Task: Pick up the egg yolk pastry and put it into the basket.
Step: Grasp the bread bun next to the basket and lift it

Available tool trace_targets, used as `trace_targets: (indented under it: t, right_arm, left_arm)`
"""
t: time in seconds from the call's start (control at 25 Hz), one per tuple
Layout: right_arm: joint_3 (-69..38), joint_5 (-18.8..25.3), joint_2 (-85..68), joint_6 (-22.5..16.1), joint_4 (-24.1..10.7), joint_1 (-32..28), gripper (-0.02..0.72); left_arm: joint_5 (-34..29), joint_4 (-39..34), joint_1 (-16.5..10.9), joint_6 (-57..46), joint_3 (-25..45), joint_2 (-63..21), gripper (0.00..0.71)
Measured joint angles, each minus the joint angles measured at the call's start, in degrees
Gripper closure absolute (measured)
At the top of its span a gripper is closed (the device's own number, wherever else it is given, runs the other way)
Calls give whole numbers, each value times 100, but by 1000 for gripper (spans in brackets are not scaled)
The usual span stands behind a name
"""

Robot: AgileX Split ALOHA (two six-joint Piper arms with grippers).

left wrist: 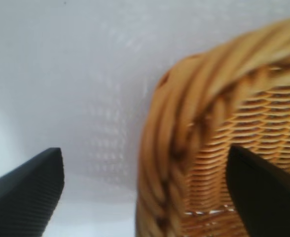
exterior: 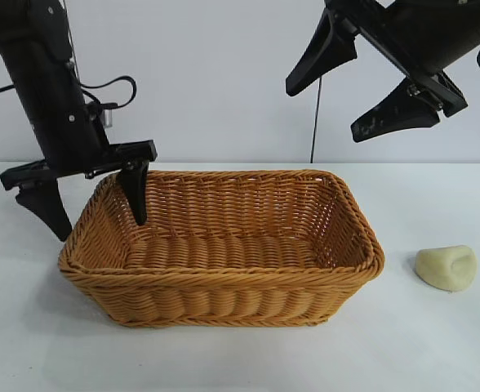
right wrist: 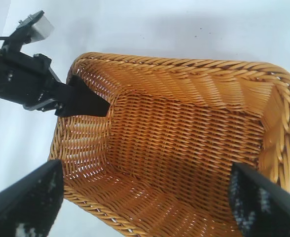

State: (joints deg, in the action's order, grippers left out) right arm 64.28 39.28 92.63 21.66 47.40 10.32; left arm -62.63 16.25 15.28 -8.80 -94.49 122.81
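White tabletop point(exterior: 240, 359), matte, evenly lit, beneath both grippers; plain pale wall point(exterior: 215, 90) behind them; thin dark cord point(exterior: 315, 122) hanging against it.

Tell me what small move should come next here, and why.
Probably lift the left tool clear of the basket: it stands open astride the basket's left rim, one finger inside, one outside, holding nothing. The egg yolk pastry lies on the table right of the basket, and the right tool hangs open above, better placed to fetch it.
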Motion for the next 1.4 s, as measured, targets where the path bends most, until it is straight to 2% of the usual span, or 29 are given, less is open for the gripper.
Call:
trace_targets:
  t: [0.24, 0.4, 0.68, 0.8, 1.16, 1.28, 1.4]
  right_arm:
    - [0, -7, 0, 0, 0, 0, 80]
    - [0, -7, 0, 0, 0, 0, 80]
    - [0, -7, 0, 0, 0, 0, 80]
    - [0, -2, 0, 0, 0, 0, 80]
    - [0, -2, 0, 0, 0, 0, 80]
    - [0, -7, 0, 0, 0, 0, 80]
    - [0, -7, 0, 0, 0, 0, 80]
  left_arm:
    - [-582, -480, 0, 2, -901, -411, 16]
    - [-645, -908, 0, 2, -1448, -434, 16]
    - [-686, -1350, -38, 124, -1537, -426, 15]
    - [-686, -1625, -255, 158, -1537, -426, 15]
    - [-686, -1689, -1577, 428, -1517, -426, 15]
    - [-686, -1472, -1805, 457, -1310, -462, 15]
    - [-681, -1348, -1801, 593, -870, -616, 15]
